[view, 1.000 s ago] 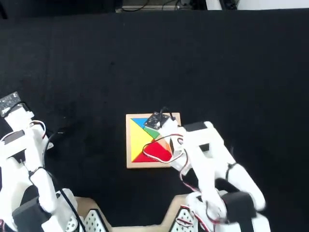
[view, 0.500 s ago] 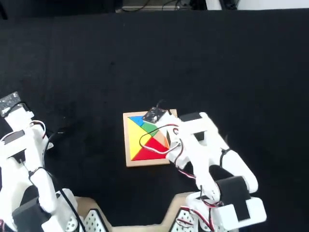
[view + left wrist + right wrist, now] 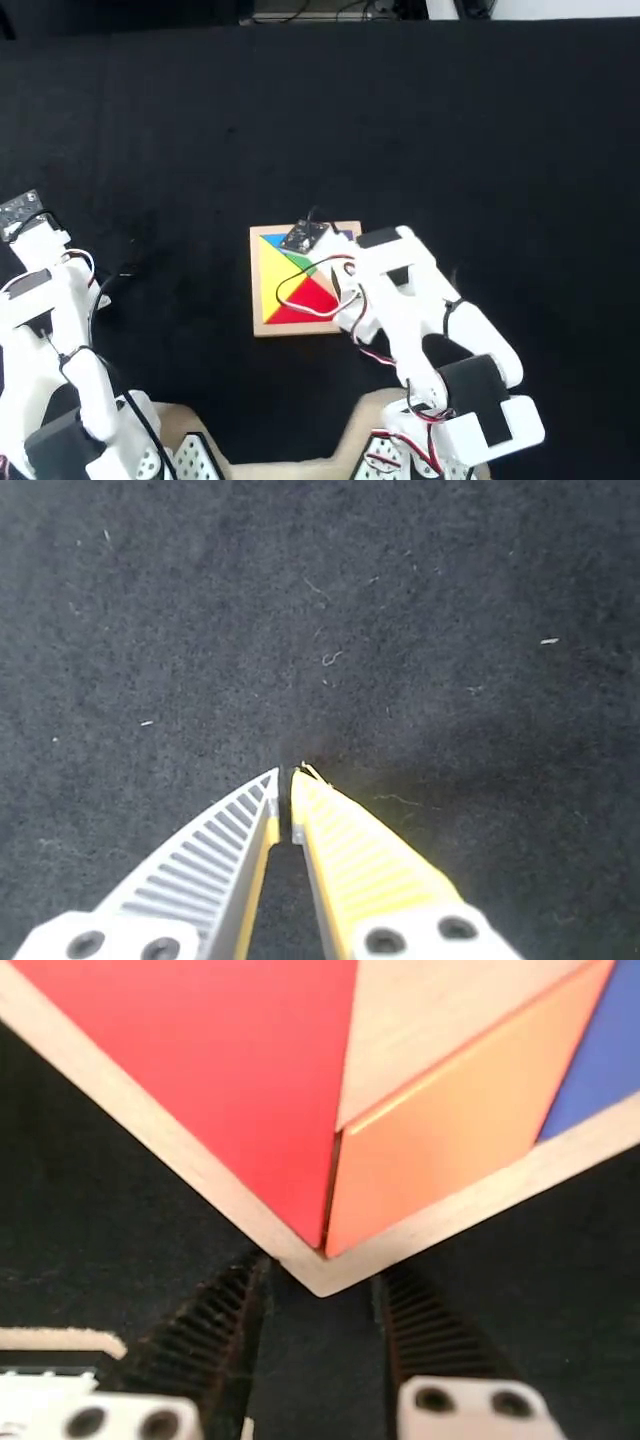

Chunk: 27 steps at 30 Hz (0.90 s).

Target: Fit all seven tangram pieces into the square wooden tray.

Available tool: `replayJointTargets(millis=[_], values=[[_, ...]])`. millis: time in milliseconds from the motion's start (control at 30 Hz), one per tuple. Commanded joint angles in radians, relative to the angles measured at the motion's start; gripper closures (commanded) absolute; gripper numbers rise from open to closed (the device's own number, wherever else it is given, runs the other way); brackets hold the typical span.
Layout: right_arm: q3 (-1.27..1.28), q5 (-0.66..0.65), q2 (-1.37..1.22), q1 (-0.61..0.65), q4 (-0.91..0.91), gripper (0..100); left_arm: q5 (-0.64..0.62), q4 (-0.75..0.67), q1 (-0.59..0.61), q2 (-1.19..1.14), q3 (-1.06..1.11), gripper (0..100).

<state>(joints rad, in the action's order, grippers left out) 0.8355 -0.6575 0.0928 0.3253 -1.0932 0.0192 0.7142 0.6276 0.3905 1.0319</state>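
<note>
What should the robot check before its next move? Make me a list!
1. The right pincer is open: ok, one finger on each side of the tray corner.
2. The red piece and the orange piece lie flat in the tray: ok.
3. All seven pieces are in: cannot tell, the right arm covers part of the tray.
4. The left pincer is clear of the tray: ok, shut over the black cloth.

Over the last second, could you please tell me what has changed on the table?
The right tool, open with its fingers on either side of a corner of the wooden tray, swung left in the high view. The tray slid left and slightly away from the arm bases with it. The left tool stayed shut over the black cloth, and the visible pieces stayed in the tray.
</note>
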Motion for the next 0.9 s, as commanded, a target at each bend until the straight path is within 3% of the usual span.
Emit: replayJointTargets(millis=[0, 333, 867], values=[[-0.114, 0.006, 0.004, 0.044, 0.012, 84.4, 0.003, -0.011, -0.012, 0.014, -0.004, 97], [-0.200, 0.002, 0.013, 0.121, -0.107, 84.4, 0.003, -0.011, -0.010, 0.014, -0.004, 97], [-0.249, 0.006, 0.012, 0.123, -0.058, 84.4, 0.003, -0.011, -0.010, 0.014, -0.004, 97]])
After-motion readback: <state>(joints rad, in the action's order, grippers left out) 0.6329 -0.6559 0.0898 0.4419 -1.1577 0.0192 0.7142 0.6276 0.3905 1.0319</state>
